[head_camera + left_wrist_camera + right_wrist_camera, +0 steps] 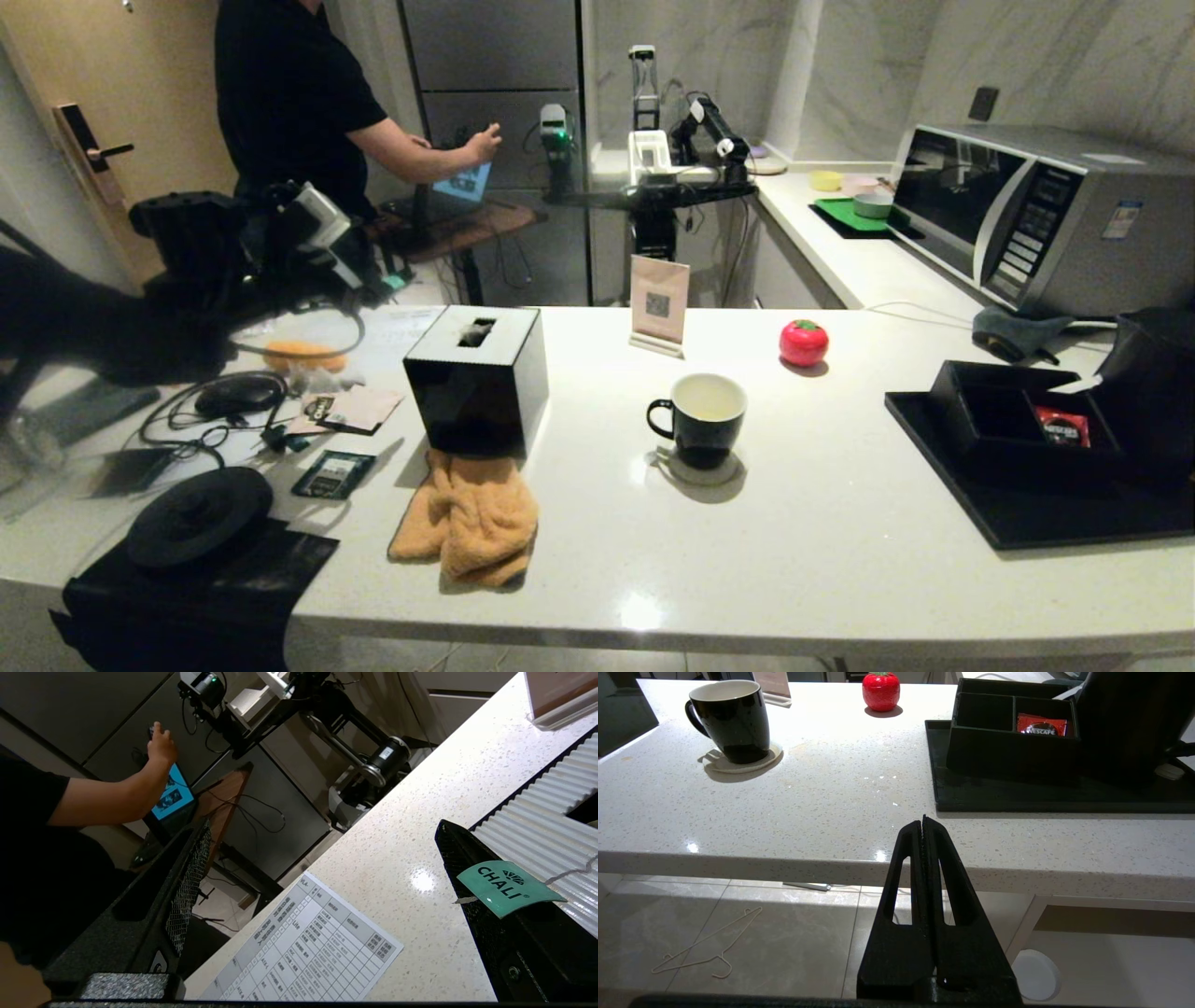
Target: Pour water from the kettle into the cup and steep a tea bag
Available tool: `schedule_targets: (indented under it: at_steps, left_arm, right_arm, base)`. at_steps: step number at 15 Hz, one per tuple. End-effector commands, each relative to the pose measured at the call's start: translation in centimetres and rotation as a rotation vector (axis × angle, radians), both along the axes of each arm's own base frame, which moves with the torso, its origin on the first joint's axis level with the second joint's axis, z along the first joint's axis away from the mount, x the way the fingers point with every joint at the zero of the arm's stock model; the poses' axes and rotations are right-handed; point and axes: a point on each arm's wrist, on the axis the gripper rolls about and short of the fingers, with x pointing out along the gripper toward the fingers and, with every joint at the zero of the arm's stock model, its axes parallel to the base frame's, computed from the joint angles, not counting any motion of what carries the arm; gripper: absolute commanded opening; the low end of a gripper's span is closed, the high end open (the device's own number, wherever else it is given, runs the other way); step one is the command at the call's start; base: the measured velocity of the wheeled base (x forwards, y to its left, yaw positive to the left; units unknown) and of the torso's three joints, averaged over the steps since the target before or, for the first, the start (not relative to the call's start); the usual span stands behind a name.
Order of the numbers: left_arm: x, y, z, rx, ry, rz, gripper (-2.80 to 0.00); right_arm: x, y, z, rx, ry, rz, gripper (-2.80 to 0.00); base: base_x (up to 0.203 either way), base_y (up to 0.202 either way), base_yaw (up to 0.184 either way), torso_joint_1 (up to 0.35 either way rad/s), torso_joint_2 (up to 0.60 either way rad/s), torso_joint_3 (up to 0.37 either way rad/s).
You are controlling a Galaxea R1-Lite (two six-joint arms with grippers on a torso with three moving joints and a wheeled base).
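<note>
Both tools look empty: left tool (327,896) wide open upper left, cup (698,418) mid-frame, right tool (923,826) shut.

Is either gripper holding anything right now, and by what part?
Nothing held. Left gripper is wide open; a green tea tag clings to one finger. Right gripper is shut on nothing.

Dim room overall; overhead light leaves small glare spots on the speckled white stone surface (840,523). The black ceramic mug (700,420) casts a soft shadow toward 5 o'clock. The dark arm at 9 o'clock is motion-blurred, and the head view bows at its edges.
</note>
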Motion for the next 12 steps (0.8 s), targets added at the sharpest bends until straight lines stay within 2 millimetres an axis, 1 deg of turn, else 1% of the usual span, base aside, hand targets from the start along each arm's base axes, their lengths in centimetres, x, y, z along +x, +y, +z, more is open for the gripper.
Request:
schedule_targets:
  at_steps: [1,7,12]
  left_arm:
    - [-0.1,0.4,0.2,0.004,-0.010,0.006,0.00]
    - [-0.4,1.7,0.3,0.005,-0.013,0.036,0.00]
    - [-0.3,1.3,0.3,0.014,-0.017,0.023,0.00]
  right_arm:
    - [0.0,0.0,0.0,-0.001,0.001,0.001,-2.80]
    - [0.0,0.0,0.0,-0.001,0.001,0.001,-2.80]
    - [0.0,0.0,0.0,-0.001,0.001,0.001,-2.80]
  base:
    - [0.000,0.000,0.000,0.000,0.00,0.000]
    - [0.000,0.000,0.000,0.000,0.00,0.000]
    - [0.000,0.000,0.000,0.000,0.00,0.000]
